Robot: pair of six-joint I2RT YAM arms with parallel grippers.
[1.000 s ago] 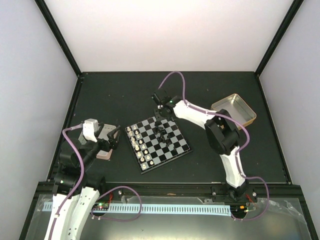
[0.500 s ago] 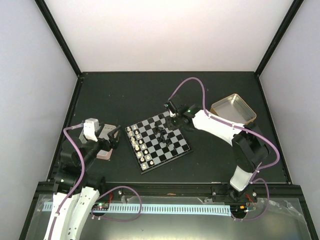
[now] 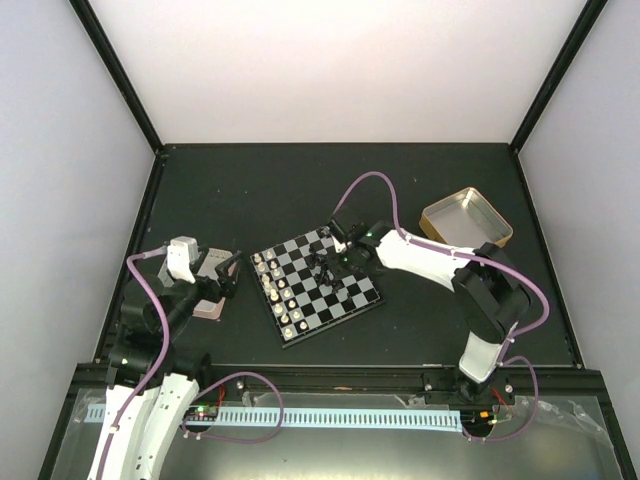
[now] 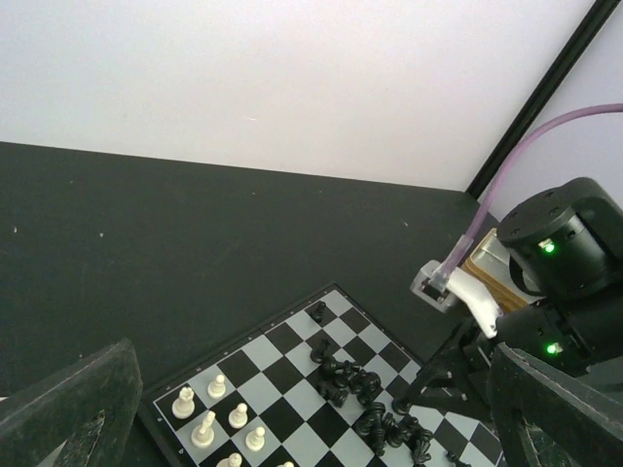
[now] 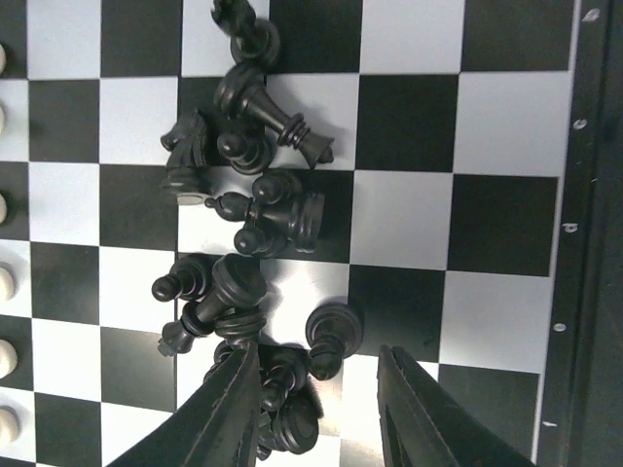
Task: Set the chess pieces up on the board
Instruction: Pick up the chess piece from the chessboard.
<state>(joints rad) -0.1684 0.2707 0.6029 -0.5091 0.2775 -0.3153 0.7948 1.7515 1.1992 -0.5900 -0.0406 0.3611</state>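
- Right gripper [image 5: 321, 413] half open, empty, over the heaped black chess pieces [image 5: 255, 216], likely lining up a pick
- Left gripper [image 3: 228, 276] wide open, empty, parked beside the board [image 3: 345, 296]

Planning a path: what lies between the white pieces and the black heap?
Bare board squares only, between white pieces and black heap; left wrist view.

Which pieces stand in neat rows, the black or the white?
The white pieces, along the left edge of the board; the black pieces lie heaped mid-board.
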